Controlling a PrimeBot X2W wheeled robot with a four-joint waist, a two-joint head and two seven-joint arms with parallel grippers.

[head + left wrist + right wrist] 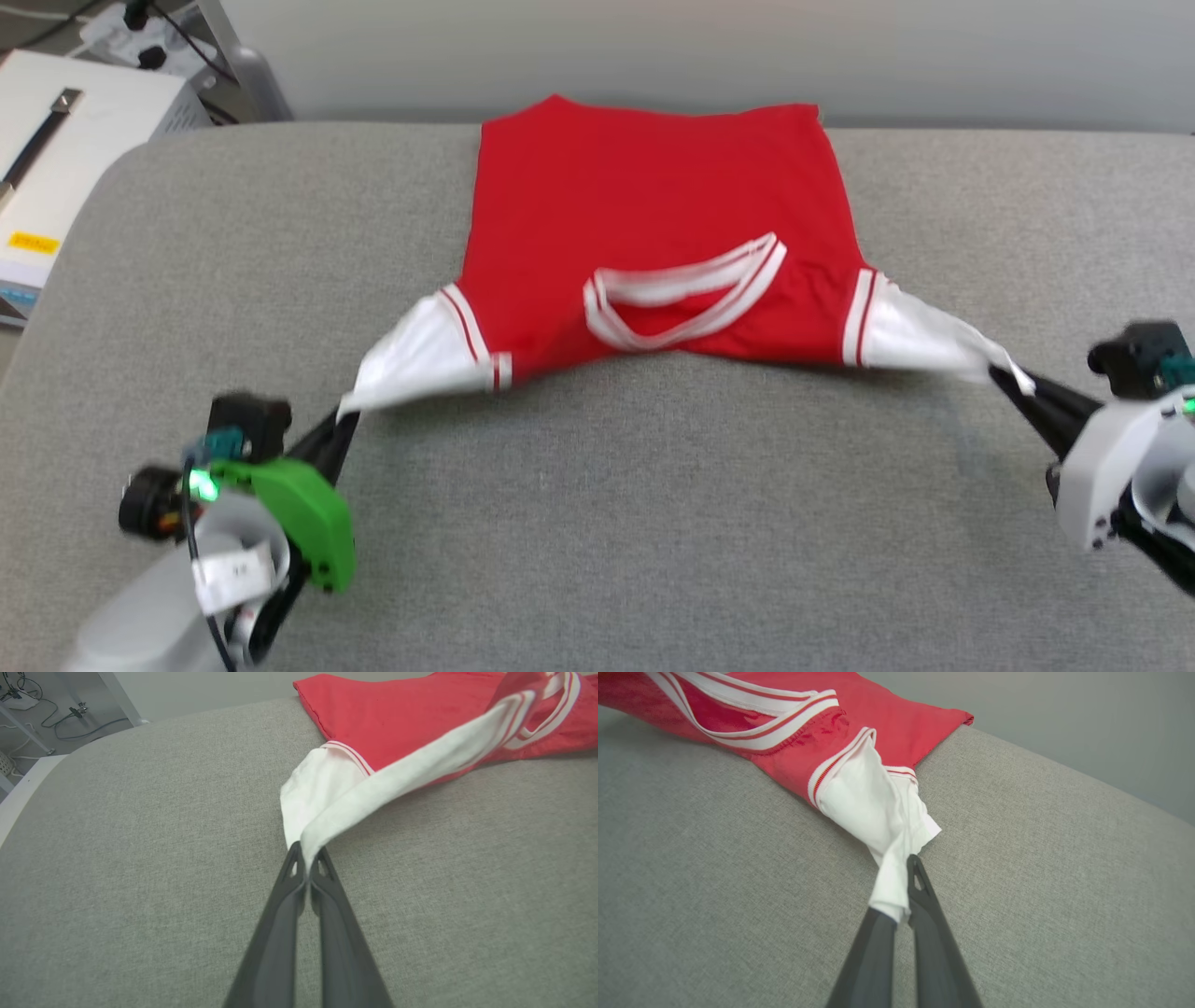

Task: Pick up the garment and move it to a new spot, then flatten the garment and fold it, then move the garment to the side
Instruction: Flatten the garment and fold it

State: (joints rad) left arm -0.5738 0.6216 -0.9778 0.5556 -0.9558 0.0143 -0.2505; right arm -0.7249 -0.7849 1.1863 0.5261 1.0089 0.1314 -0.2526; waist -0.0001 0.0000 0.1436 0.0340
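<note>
The garment [653, 205] lies at the far edge of the bench [597, 523], the left end effector [341, 425] pinching one white sleeve [420, 359] and the right end effector [1013, 381] pinching the other, so both should pull apart, low and even, to smooth it.

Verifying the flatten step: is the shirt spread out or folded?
Spread, not folded. The garment lies with only its far part on the grey surface; left claw and right claw, each shut on a white sleeve tip, stretch it sideways.

Grey fabric-covered surface [597, 523], rounded at the far left corner.
Carries one red garment [653, 215]: white sleeves spread sideways, collar nearest, hem at the far edge.
</note>
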